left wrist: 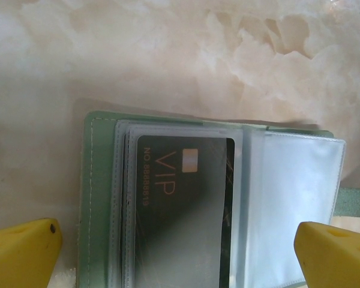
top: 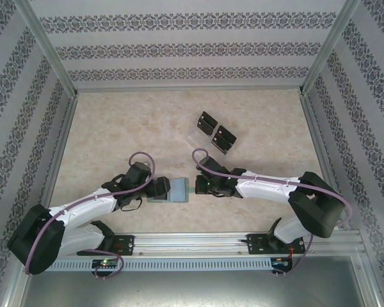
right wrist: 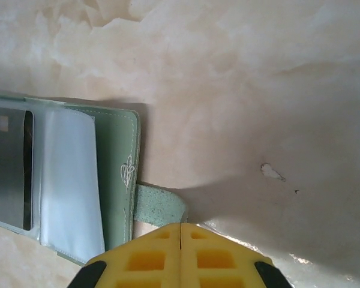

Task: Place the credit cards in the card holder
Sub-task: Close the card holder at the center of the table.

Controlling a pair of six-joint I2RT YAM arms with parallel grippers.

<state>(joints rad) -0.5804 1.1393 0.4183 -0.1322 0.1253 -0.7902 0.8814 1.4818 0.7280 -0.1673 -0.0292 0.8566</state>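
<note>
Left hand [left wrist: 177, 231] spreads wide over the open card holder [left wrist: 99, 198], long axis running arm to arm; its tab [right wrist: 159, 204] points at the right hand [right wrist: 180, 227], pressed together.

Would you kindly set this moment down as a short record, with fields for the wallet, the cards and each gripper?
wallet: green, lying open on the table between the two grippers
VIP card: black, inside a clear sleeve of the wallet
other cards: several, black, in the clear rack farther back
left gripper: fingers open, one on each side of the wallet
right gripper: fingers shut, at the wallet's tab; unclear whether they pinch it
</note>
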